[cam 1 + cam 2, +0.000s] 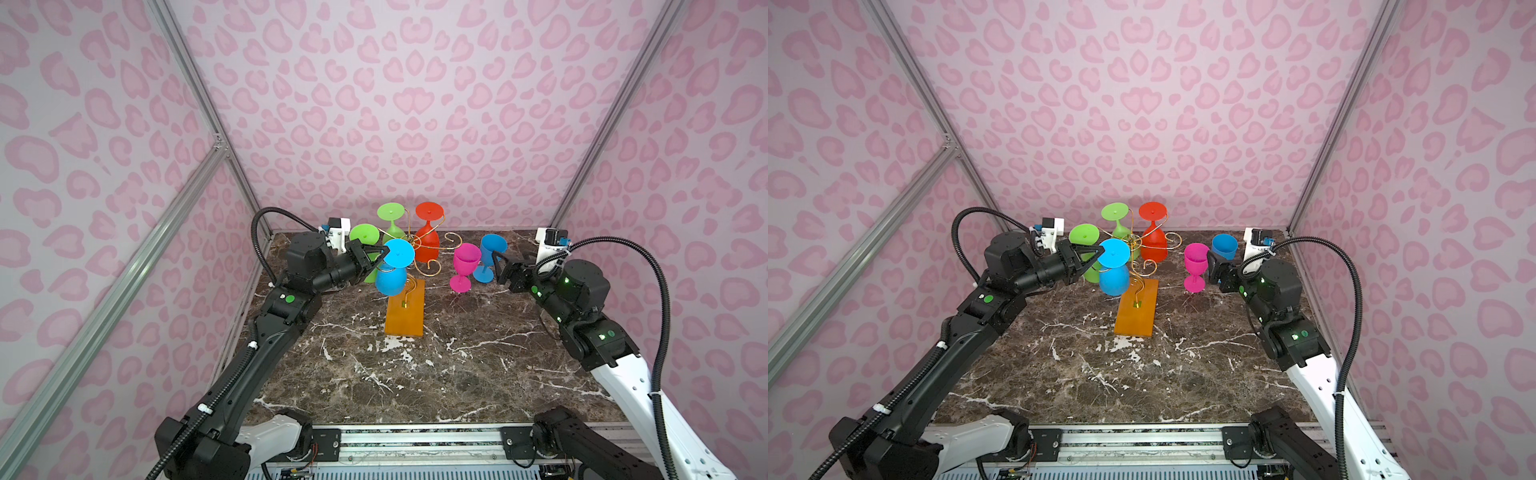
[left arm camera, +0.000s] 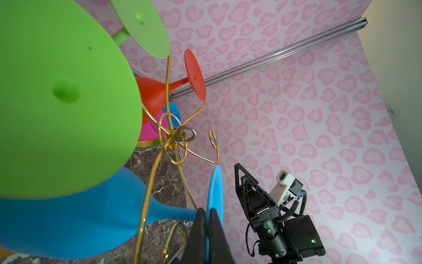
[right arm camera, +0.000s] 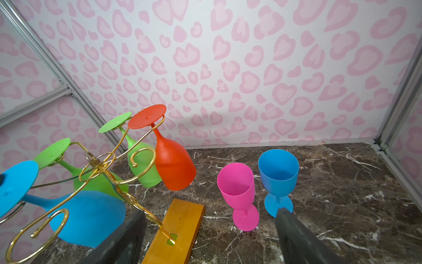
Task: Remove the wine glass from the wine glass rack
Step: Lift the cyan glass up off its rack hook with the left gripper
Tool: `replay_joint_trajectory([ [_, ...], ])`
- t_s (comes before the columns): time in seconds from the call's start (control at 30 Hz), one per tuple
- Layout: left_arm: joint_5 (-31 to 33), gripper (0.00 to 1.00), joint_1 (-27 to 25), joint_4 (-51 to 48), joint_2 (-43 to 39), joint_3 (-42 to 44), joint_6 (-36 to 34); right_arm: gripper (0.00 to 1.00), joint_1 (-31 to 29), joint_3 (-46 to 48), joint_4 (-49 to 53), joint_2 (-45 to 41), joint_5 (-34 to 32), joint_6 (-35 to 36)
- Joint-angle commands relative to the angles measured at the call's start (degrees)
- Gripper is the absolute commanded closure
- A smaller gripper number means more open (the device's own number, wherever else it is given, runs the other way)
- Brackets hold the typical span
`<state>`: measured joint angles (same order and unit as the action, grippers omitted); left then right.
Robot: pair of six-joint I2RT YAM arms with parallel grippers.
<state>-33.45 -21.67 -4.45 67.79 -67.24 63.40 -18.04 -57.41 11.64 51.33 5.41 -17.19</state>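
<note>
Left claw [image 1: 381, 252] pinches the hanging blue wine glass [image 1: 391, 281] on the wine glass rack [image 1: 405, 316]; right claw [image 1: 500, 268] gapes.

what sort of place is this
Probably a robot test booth: pink heart-printed wall panels on silver aluminium frame rails box in a dark marble-look tabletop, with a black robot arm on each side.

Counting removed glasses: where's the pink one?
In both top views the pink glass stands upright on the table, right of the rack, beside the upright blue glass.
</note>
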Motion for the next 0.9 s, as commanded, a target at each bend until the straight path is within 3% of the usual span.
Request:
replay_joint_trajectory([
  [0.0, -1.9, 0.97, 0.0, 1.1, 0.2, -0.8, -1.2, 0.1, -0.1, 0.4, -0.7, 0.3, -0.4, -0.1],
  [0.87, -5.7, 0.97, 0.0, -1.8, -3.5, 1.8, -4.3, 0.1, -0.1, 0.2, -0.6, 0.3, 0.0, -0.7],
])
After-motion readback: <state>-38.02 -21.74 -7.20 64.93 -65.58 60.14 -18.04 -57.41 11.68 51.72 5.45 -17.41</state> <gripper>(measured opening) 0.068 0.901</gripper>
